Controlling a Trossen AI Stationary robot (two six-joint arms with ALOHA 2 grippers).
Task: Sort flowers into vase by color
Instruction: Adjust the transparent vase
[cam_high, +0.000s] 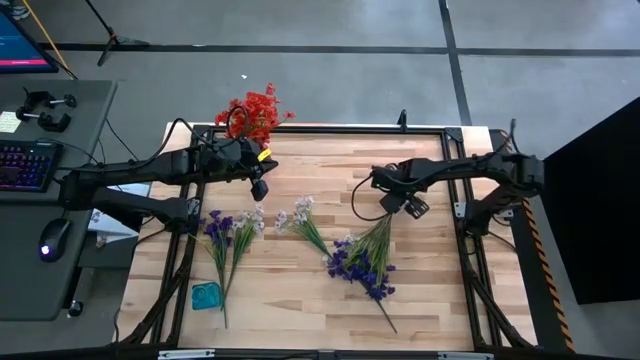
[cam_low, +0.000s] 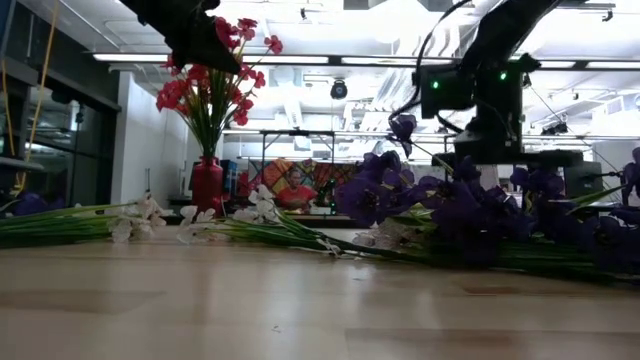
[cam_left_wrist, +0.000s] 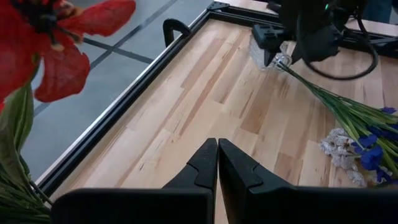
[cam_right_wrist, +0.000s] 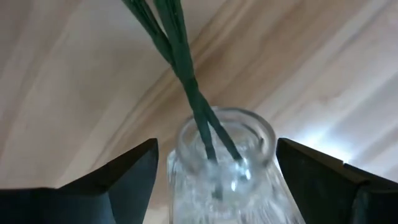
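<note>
A red vase of red flowers stands at the table's far left edge. My left gripper is shut and holds nothing; it hovers just in front of them, and red blossoms show in its wrist view. A bunch of purple flowers lies on the table. Its green stems run into the mouth of a clear glass vase. My right gripper is open, one finger on each side of that vase. Loose white and purple sprigs lie flat centre-left. My right gripper has its fingers on either side of the clear vase's neck, looking along the vase toward its mouth. I cannot tell whether the fingers touch the glass.
A small teal object lies near the table's near left corner. A black metal frame runs round the wooden top. Bare wood shows between the two grippers and along the near edge. A desk with a keyboard stands left of the table.
</note>
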